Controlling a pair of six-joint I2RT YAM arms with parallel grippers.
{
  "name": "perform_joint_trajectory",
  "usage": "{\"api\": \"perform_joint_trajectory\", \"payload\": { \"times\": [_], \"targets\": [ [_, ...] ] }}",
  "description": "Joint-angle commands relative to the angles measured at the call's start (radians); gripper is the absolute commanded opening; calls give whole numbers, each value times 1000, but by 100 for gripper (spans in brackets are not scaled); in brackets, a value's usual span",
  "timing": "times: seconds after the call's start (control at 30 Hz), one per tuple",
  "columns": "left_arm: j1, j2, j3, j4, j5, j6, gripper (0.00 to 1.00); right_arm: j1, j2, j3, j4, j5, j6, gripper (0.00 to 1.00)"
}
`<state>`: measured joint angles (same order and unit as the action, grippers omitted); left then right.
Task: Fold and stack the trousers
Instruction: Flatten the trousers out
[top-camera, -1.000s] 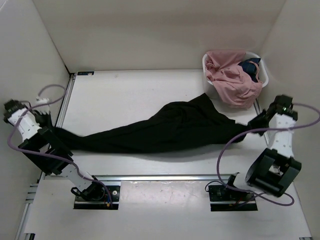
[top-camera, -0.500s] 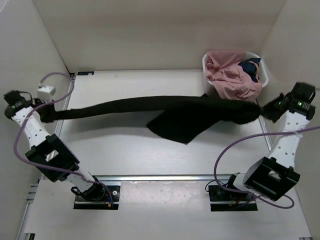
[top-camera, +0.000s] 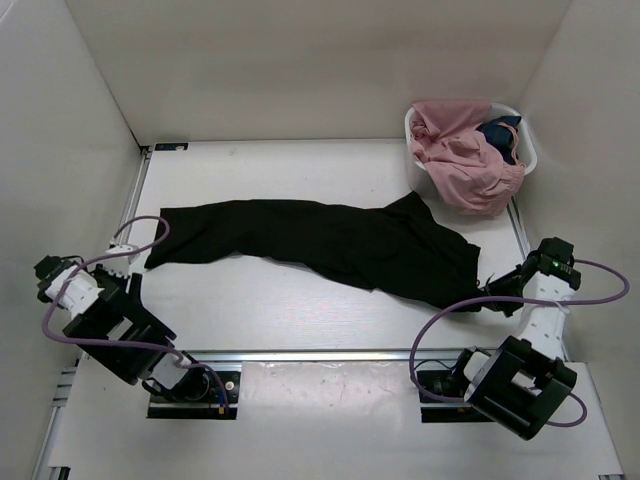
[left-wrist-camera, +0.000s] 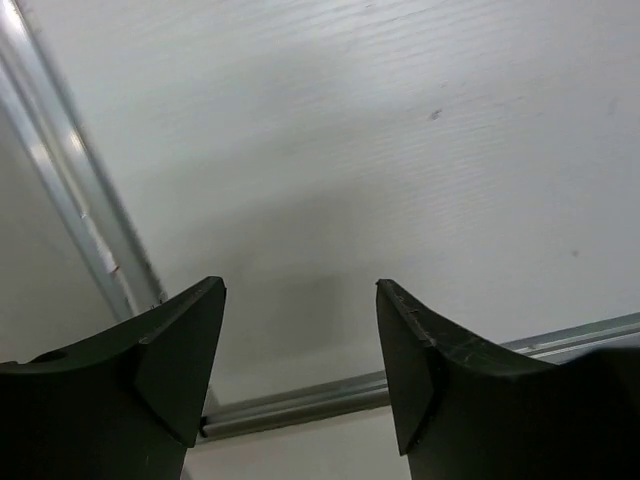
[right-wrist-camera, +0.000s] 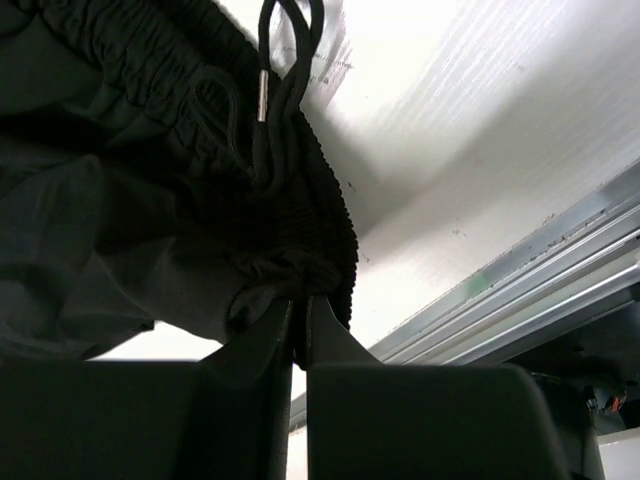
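Note:
The black trousers (top-camera: 330, 240) lie stretched across the table, leg ends at the left and waist at the right. My left gripper (top-camera: 130, 283) sits below and left of the leg ends, apart from the cloth. In the left wrist view the left gripper (left-wrist-camera: 300, 290) is open, with only bare table between its fingers. My right gripper (top-camera: 490, 292) is at the waist's near-right corner. In the right wrist view the right gripper (right-wrist-camera: 300, 300) is shut on the gathered waistband of the trousers (right-wrist-camera: 150, 200), and the drawstring (right-wrist-camera: 270, 90) hangs just beyond it.
A white basket (top-camera: 414, 128) at the back right holds a pink garment (top-camera: 460, 160) and a dark blue cloth (top-camera: 500, 135). A metal rail (top-camera: 320, 355) runs along the near edge, and side rails (left-wrist-camera: 60, 190) and walls border the table.
The trousers, held taut in the air half a second ago, now lie on the table. My left gripper opened, released the leg ends and drew back toward me. The right gripper came down nearer.

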<state>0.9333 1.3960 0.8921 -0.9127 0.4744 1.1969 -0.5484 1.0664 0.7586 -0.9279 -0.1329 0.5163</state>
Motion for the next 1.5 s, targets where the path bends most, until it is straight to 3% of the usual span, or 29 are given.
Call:
{"api": "perform_joint_trajectory", "payload": {
  "times": [0.0,0.1,0.3,0.5,0.6,0.73,0.8,0.87,0.9,0.93,1.1,1.27,1.33,1.47],
  "targets": [
    [30,-17,59,12,0,41,73,-1,-3,-2,53,16,-13,0],
    [6,21,139,24,78,-48,80,-1,20,7,54,16,-33,0],
    [-206,197,296,96,78,-454,81,-1,56,56,54,3,-42,0],
    [-393,313,324,230,-119,-686,82,-1,76,76,44,3,-61,0],
    [-406,394,347,297,-227,-736,84,-1,86,87,44,12,-61,0],
    [-406,526,395,298,-312,-757,84,-1,95,97,35,21,-70,0],
    [-406,552,404,298,-312,-757,78,-1,95,108,35,21,-70,0],
    [-406,552,395,298,-312,-743,54,-1,104,134,17,21,-70,0],
    [-406,552,395,298,-312,-734,25,-1,104,152,17,30,-70,0],
    [-406,542,386,281,-312,-711,14,-1,113,174,-3,48,-70,0],
    [-346,414,419,174,-321,-605,14,-1,133,382,-97,110,-50,0],
    [-219,339,582,-15,-339,-487,14,-1,113,501,-178,139,2,0],
    [-209,310,582,-83,-356,-455,14,-1,81,510,-207,130,17,0],
    [-200,210,396,-95,-442,-373,14,-1,8,440,-268,211,56,0]
  ]
}}
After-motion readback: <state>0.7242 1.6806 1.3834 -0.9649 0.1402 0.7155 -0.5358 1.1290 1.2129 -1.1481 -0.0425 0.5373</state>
